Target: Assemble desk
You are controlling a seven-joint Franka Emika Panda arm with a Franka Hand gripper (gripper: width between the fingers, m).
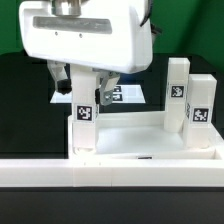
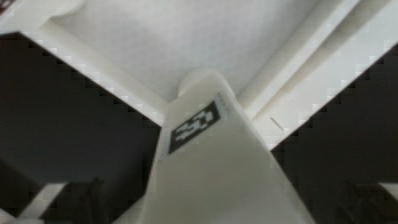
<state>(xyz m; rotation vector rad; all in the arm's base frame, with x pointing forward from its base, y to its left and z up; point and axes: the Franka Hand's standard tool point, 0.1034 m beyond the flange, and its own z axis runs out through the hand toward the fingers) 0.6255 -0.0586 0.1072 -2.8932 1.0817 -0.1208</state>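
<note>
The white desk tabletop (image 1: 150,135) lies rim up behind the foreground bar. A white square leg (image 1: 84,122) with a black-and-white tag stands upright at the tabletop's corner on the exterior view's left. My gripper (image 1: 83,93) hangs over this leg with a finger on each side of its upper end. In the wrist view the leg (image 2: 210,150) fills the middle, and dark gaps separate it from the fingers (image 2: 54,200) at the edges, so my gripper (image 2: 214,205) looks open around it. Two more tagged legs (image 1: 178,90) (image 1: 201,108) stand upright at the tabletop's right side.
A long white bar (image 1: 110,172) spans the foreground in front of the tabletop. The marker board (image 1: 127,94) lies on the black table behind the gripper. The tabletop's inner surface (image 2: 178,40) shows beneath the leg in the wrist view.
</note>
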